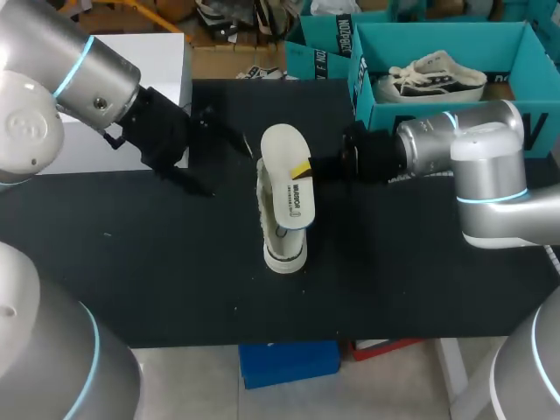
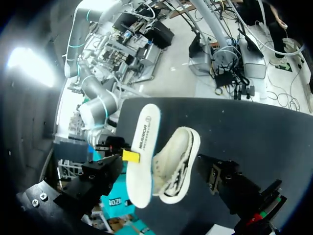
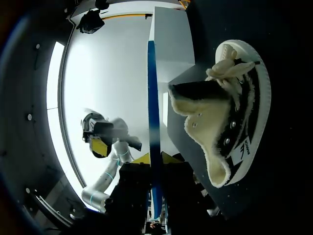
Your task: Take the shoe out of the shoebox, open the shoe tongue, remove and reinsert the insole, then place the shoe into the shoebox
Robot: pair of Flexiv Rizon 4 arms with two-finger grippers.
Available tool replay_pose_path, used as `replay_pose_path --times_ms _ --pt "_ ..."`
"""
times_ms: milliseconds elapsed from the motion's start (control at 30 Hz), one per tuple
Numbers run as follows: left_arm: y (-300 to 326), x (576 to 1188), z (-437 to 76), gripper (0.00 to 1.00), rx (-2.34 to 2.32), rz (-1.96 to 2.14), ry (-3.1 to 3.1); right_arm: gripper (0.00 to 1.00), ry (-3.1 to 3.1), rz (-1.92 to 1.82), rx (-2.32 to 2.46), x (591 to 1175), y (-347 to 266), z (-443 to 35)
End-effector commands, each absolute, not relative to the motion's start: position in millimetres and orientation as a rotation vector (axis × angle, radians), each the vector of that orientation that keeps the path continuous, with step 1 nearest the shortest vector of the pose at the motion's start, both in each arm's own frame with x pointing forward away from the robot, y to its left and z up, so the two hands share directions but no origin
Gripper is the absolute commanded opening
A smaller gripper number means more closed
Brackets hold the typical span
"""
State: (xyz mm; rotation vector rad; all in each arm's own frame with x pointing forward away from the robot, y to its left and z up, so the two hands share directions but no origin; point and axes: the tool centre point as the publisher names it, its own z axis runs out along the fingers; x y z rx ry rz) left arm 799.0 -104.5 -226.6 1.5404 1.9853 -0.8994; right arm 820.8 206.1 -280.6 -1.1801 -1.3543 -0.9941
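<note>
We are counting two shoes: one shoe (image 1: 285, 255) lying on the table (image 1: 175, 280), another shoe (image 1: 433, 77) sitting in the shoebox (image 1: 455, 33). We are also counting one insole (image 1: 284, 175) and one white box (image 1: 162, 52).

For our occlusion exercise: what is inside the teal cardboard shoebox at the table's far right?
One cream and black lace-up sneaker lies inside the teal cardboard shoebox. A patch of brown floor shows beside it; the box's near wall hides the rest of the floor.

Black worktop (image 1: 175, 280), a pale fleece-lined shoe (image 1: 284, 254) standing on its sole near the middle, a teal shoebox (image 1: 437, 39) at the far right corner (a second shoe (image 1: 433, 79) sits inside it), a white box (image 1: 157, 61) at the far left edge
</note>
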Motion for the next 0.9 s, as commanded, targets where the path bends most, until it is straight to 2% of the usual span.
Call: replay_pose_path --times_ms 33,467,900 --pt "-102.6 795.3 -229.6 1.0 1.487 -0.932 1.934 0.0 -1.354 -0.996 -1.182 820.6 207.4 -281.3" --pt "-92.1 790.1 -245.9 1.0 1.351 -0.886 1.756 0.0 -1.354 -0.996 -1.182 820.6 207.4 -281.3" --pt "-92.6 812.0 -260.2 1.0 1.156 -0.924 1.552 0.0 -1.354 -0.996 -1.182 820.6 207.4 -281.3"
